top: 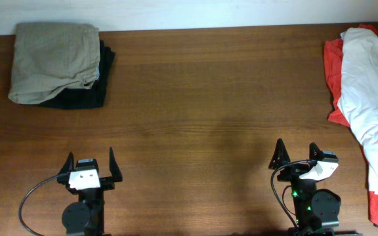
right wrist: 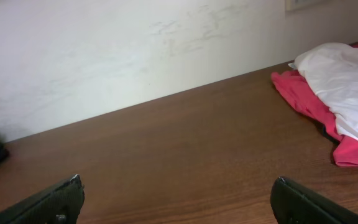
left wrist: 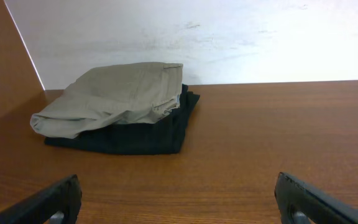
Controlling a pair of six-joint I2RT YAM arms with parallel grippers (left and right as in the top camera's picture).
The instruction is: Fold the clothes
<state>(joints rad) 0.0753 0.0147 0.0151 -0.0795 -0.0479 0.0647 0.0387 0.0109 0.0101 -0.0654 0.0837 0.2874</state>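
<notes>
The white T-shirt lies at the right edge of the counter, unfolded and bunched into a long, loose heap. It runs from the far right corner down toward the near side. Its cloth is plain white with soft creases and rounded folds, and no sleeve or collar can be made out clearly. It rests on top of a red T-shirt, which spreads out beneath it and shows along its left side and again at the near right edge. From the right wrist view the white cloth sits as a rumpled mound over the red one, near the pale wall.

The right gripper hovers over bare wood at the near side, to the left of the white T-shirt and apart from it, with its jaws spread wide and nothing between them. The left gripper hangs at the near left, equally released and empty.

At the far left corner a folded khaki garment sits on a folded black garment, well apart from both grippers.
</notes>
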